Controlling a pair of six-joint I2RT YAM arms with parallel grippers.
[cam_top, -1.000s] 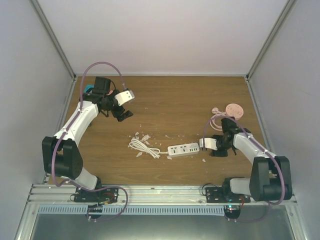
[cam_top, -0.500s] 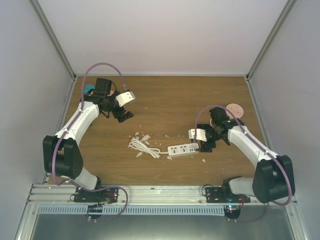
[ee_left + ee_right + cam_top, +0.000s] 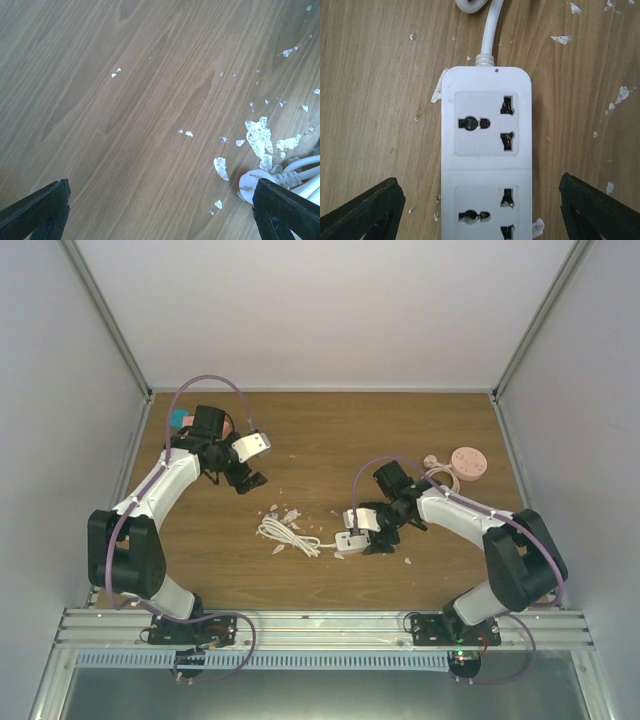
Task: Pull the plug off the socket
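Observation:
The white socket strip [image 3: 486, 150] lies flat on the wooden table, its cord leaving at the top of the right wrist view. The two sockets that show there have no plug in them. My right gripper [image 3: 482, 215] hangs over the strip, open, one finger on each side and nothing held. From above it [image 3: 372, 538] covers most of the strip [image 3: 346, 543]. A pale pink cable [image 3: 436, 476] lies apart from the strip, its plug too small to make out. My left gripper [image 3: 243, 478] stands open over bare wood at the back left.
The strip's white cord [image 3: 285, 534] lies coiled left of it, and its own white plug [image 3: 250, 181] shows beside my left gripper's right finger [image 3: 287, 210]. A pink round device [image 3: 468, 462] sits at the back right. White flakes [image 3: 258, 139] litter the wood.
My right gripper has opened and moved left from the strip's right end to above its left part. The left arm has shifted only slightly.

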